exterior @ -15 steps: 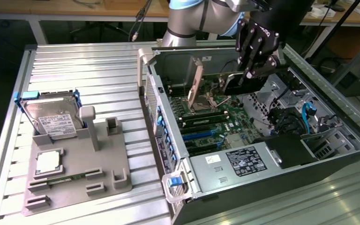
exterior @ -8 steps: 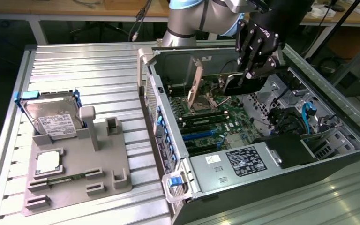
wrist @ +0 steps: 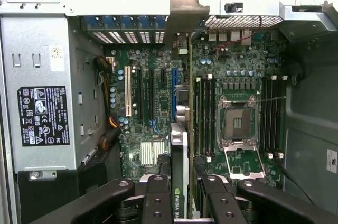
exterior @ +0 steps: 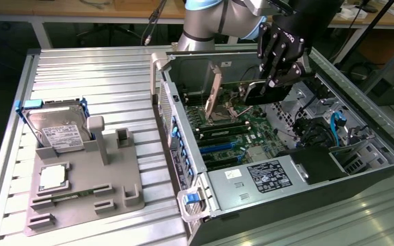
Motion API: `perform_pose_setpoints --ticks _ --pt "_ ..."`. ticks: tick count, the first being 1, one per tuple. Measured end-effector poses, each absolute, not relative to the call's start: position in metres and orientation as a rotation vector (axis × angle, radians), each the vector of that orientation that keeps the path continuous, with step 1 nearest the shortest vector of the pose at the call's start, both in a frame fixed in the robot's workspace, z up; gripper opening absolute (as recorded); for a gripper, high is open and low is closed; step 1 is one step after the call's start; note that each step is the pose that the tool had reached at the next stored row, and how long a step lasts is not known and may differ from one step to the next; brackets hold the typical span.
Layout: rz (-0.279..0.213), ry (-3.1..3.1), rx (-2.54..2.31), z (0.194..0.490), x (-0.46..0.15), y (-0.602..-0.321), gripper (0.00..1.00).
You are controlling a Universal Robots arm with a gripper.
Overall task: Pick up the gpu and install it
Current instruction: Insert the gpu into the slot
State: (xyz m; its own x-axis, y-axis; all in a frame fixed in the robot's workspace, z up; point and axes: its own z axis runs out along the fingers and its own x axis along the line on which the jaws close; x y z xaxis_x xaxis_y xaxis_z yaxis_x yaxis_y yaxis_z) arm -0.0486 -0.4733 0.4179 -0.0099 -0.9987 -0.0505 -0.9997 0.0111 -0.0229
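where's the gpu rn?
The gpu is held in the gripper inside the open computer case on the exterior view's right, edge-on over the motherboard, between the expansion slots and the memory slots.

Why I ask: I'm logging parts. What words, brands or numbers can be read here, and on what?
"NVIDIA": on the edge of the gpu.
Too small to read: the black label on the power supply.
Too small to read: the white label on the hard drive.

surface: ribbed metal table [exterior: 94,77] | on it: grey parts holder [exterior: 111,174], open computer case [exterior: 299,207]
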Motion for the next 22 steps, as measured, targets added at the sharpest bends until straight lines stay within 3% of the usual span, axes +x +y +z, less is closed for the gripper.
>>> perform_pose_setpoints --ticks 22 --pt "0.03 2.196 -2.173 0.4128 -0.0486 -0.473 0.27"
